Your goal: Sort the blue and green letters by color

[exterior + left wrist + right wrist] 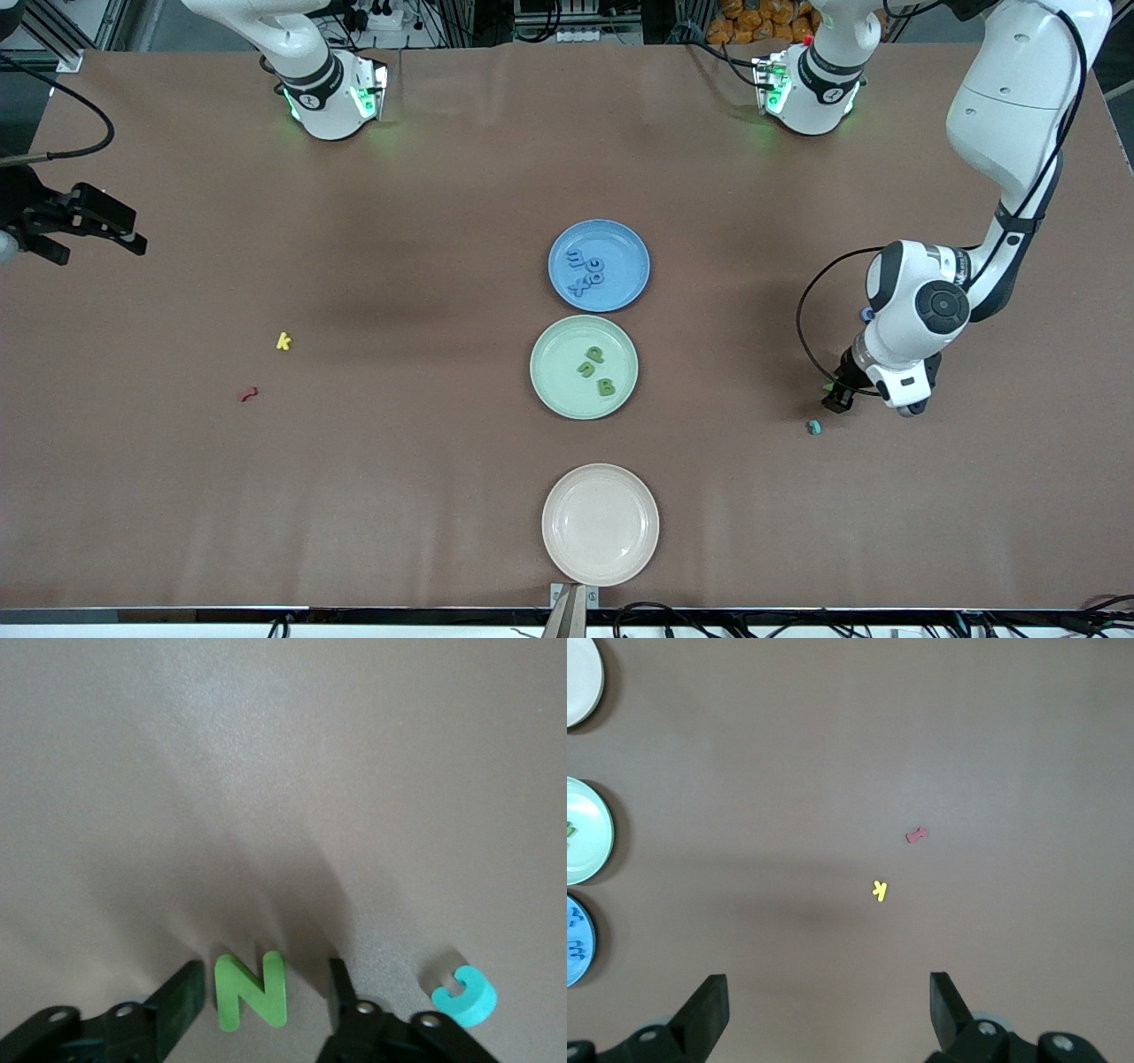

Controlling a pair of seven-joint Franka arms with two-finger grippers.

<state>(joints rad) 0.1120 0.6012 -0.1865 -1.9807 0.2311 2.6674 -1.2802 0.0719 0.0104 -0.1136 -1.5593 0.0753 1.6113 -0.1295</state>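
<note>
Three plates stand in a row at the middle of the tabletop [354, 496]. Nearest to the front camera is one empty cream plate [601, 525]. Next is one pale green plate [584, 367] that carries three green letters [595, 369]; a p and a B can be read. Farthest is one blue plate [599, 266] with four blue letters [585, 270] on it, among them an X.

Toward the left arm's end of the tabletop the left gripper [261, 997] is down at the surface. Its jaws are partly open, about three quarters of their width, and one green N [252, 990] lies flat between them. A narrow gap shows on each side of the N, so the fingers [182, 997] do not yet touch it. Just beside the jaws, outside of them, lies one teal C-shaped letter [465, 995], a little nearer to the front camera than the gripper.

Toward the right arm's end, two small pieces lie apart from the plates: one red letter [249, 393], and a bit farther from the camera one yellow k [283, 341]. In the right wrist view both lie ahead of the jaws, well apart from them.

The right gripper [828, 1010] waits up in the air over the edge of the tabletop at its own end. Its jaws stand wide open and hold nothing.
</note>
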